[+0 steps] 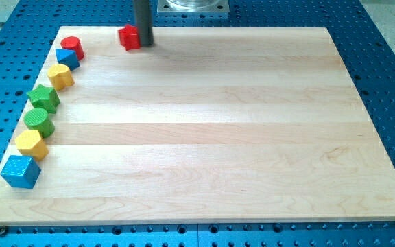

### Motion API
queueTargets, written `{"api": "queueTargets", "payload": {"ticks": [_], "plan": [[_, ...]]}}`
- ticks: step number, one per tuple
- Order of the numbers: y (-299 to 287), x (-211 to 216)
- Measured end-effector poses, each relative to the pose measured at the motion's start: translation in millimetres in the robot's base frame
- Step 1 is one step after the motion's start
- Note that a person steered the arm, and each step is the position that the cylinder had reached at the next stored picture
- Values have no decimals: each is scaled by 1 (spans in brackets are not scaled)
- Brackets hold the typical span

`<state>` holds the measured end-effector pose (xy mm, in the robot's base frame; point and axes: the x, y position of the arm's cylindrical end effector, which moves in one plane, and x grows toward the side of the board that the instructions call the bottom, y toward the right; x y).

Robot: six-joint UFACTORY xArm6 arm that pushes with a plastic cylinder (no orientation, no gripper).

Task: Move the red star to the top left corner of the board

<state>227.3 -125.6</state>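
Note:
The red star (128, 37) lies near the board's top edge, left of centre, some way right of the top left corner. My tip (144, 45) stands right against the star's right side, touching or nearly touching it. The rod rises straight up out of the view's top. A red cylinder (72, 46) sits close to the top left corner of the wooden board (218, 123).
A column of blocks runs down the board's left edge: a blue triangular block (67, 58), a yellow heart (60, 76), a green star (44, 97), a green cylinder (38, 121), a yellow hexagon (31, 145) and a blue cube (20, 171). The arm's metal base (191, 5) is at the top.

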Motion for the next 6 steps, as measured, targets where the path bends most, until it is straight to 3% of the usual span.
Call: {"api": "queueTargets", "payload": {"ticks": [3,4,5,6], "plan": [[-96,-9],[-62,22],[-49,82],[-85,105]]}}
